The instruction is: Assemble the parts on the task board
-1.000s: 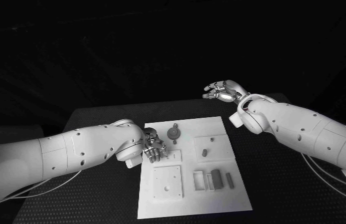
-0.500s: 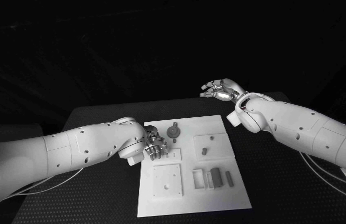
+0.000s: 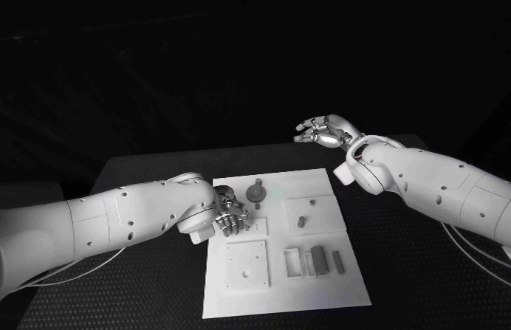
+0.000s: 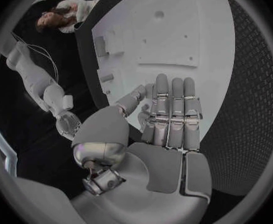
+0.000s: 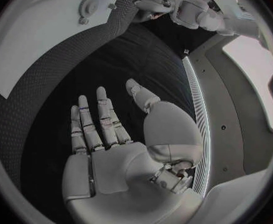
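The white task board [image 3: 279, 286] lies in the middle of the black table. A round toothed grey part [image 3: 255, 194] stands near its far edge, and a small oblong part [image 3: 303, 224] sits in a raised square. Grey blocks [image 3: 317, 260] and a thin bar [image 3: 339, 260] lie at the near right. My left hand [image 3: 230, 214] hovers over the board's left edge beside the toothed part, its fingers [image 4: 172, 109] straight and holding a small part above the board [image 4: 173, 30]. My right hand [image 3: 323, 131] is raised beyond the board's far right corner, palm [image 5: 121, 159] bare and fingers spread.
A raised square plate [image 3: 247, 265] with a small hole occupies the board's near left. Black table surface [image 3: 426, 271] surrounds the board on all sides. In the right wrist view the board [image 5: 43, 40] and toothed part [image 5: 88, 6] lie far off.
My right hand has drifted slightly left and away. My left hand has edged a little further over the board. Nothing was picked up or released.
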You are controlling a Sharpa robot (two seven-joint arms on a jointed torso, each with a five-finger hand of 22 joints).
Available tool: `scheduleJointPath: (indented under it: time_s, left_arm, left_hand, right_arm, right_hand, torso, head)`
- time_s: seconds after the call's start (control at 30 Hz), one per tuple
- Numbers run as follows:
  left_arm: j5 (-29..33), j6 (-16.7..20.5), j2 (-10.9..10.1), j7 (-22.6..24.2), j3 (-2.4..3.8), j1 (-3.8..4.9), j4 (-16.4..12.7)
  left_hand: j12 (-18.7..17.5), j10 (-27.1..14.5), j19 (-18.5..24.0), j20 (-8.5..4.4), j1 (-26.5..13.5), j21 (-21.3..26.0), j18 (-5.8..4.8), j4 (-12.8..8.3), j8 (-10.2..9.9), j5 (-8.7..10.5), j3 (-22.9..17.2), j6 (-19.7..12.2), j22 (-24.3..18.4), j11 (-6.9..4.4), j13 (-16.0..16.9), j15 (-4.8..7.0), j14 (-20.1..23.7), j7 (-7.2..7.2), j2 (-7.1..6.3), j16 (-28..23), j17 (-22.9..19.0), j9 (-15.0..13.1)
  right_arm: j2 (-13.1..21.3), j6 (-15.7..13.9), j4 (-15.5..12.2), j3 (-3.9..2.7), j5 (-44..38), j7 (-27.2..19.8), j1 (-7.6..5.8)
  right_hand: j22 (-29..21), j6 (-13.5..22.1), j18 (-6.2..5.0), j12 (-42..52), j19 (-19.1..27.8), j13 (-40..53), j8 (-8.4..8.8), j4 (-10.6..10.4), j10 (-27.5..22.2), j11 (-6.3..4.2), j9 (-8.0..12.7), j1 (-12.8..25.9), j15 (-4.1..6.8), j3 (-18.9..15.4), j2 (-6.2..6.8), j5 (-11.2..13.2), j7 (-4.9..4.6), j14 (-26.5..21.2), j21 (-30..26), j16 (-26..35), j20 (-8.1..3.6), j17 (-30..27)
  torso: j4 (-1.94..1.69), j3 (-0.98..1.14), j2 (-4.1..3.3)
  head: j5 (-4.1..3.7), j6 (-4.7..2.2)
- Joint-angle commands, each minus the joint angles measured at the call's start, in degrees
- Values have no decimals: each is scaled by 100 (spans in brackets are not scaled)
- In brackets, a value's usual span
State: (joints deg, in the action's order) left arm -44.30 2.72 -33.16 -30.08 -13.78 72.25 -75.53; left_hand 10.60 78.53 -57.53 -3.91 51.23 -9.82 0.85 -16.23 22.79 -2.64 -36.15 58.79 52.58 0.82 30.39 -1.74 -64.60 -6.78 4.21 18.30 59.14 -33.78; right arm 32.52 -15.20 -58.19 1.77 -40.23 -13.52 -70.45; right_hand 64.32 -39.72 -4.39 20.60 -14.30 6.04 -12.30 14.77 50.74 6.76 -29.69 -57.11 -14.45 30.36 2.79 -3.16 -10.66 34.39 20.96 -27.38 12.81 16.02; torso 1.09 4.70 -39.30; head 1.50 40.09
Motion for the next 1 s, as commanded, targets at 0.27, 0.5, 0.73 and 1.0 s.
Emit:
scheduleJointPath:
  time_s: [0.27, 0.5, 0.73, 1.0]
  left_arm:
    - [-36, -97, 42, -30, 5, -17, 46]
    - [-261, -134, 57, -22, 5, -19, 44]
    - [-294, -187, 64, -42, 5, -25, 46]
    - [-310, -224, 95, -44, 5, -46, 93]
  left_hand:
    - [49, -22, 23, -20, -36, -16, -71, -34, 8, -19, -23, 319, 25, -35, 16, 25, -35, 268, 37, 27, 24, -10]
    - [56, -23, 31, -21, -36, -16, -75, -35, 6, -20, -30, 322, 36, -36, 23, 27, -37, 269, 34, 26, 36, -16]
    - [67, -22, 32, -27, -30, -20, -76, -37, 5, -23, -42, 329, 51, -40, 32, 30, -42, 273, 32, 27, 50, -24]
    - [77, -23, 33, -31, -16, -25, -78, -38, 3, -26, -61, 335, 69, -42, 42, 34, -47, 277, 29, 24, 61, -31]
  right_arm:
    - [-8, 103, -31, -3, -51, -85, -1]
    - [-13, 113, -25, -3, -53, -88, -1]
    - [-22, 122, -16, -3, -56, -88, 1]
    - [-18, 132, -15, -3, -59, -89, 1]
  right_hand:
    - [21, -38, 114, -25, 36, -17, -20, 2, -674, 604, 14, -55, -5, -40, -5, 30, -221, -40, -35, 41, 1, -4]
    - [30, -42, 117, -25, 43, -23, -25, 1, -671, 606, 18, -59, -7, -42, -8, 30, -222, -44, -37, 46, 1, -3]
    - [43, -47, 121, -24, 52, -32, -32, 1, -666, 609, 24, -64, -11, -45, -10, 30, -225, -56, -40, 58, 2, -3]
    - [54, -48, 126, -25, 60, -40, -36, 1, -664, 610, 30, -67, -15, -48, -13, 30, -226, -65, -42, 66, 2, -2]
  torso:
    - [1, 0, 1]
    - [0, 1, 0]
    - [-4, 0, 1]
    - [0, -2, 1]
  head:
    - [-2, 5]
    - [-5, 22]
    - [-7, 36]
    - [-10, 42]
